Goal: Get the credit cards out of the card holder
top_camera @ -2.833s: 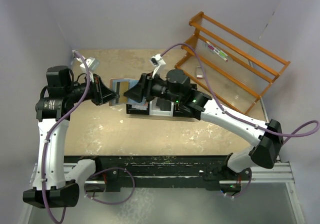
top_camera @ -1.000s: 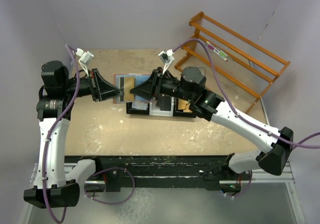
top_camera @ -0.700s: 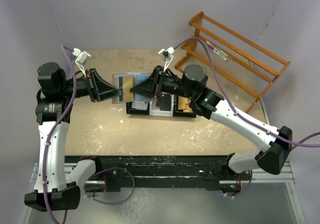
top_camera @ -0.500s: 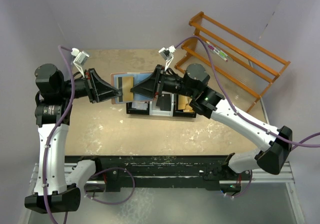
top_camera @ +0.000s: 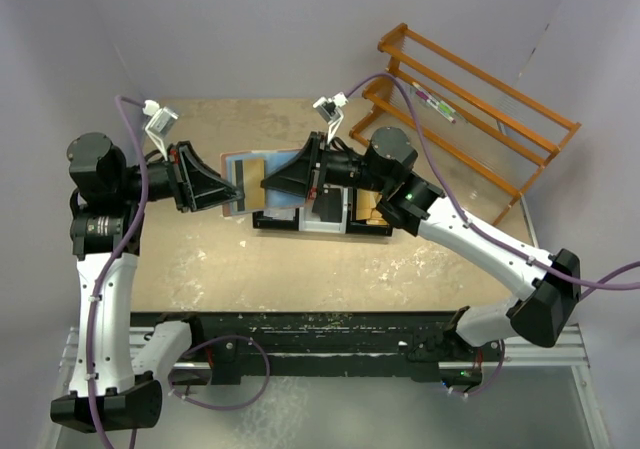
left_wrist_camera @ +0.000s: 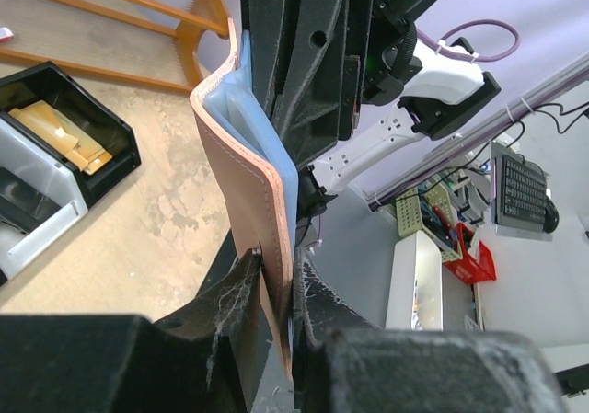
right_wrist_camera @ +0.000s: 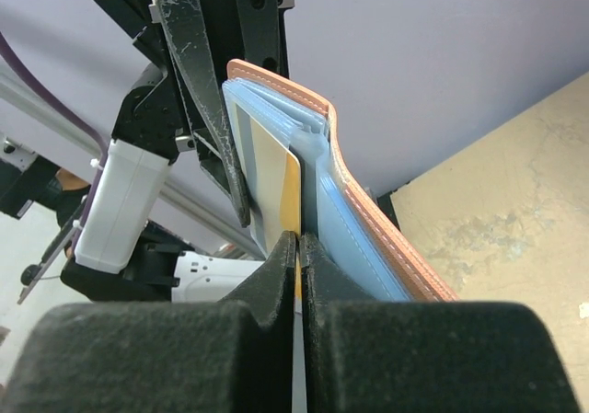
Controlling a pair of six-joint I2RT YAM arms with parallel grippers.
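Note:
The card holder hangs open above the table between both arms, brown leather outside, light blue lining inside. My left gripper is shut on its left edge; in the left wrist view the leather stands upright between the jaws of that gripper. My right gripper comes in from the right. In the right wrist view this gripper is shut on the edge of a pale credit card with a yellow side. The card sticks out of a blue pocket. Other cards are hidden in the pockets.
Black and white bins sit on the tan table under the wallet, one holding tan paper pieces. An orange wooden rack stands at the back right. Purple walls close in the sides.
My right gripper has closed on the card's edge. The left arm has drawn slightly left and the wallet has tilted a little.

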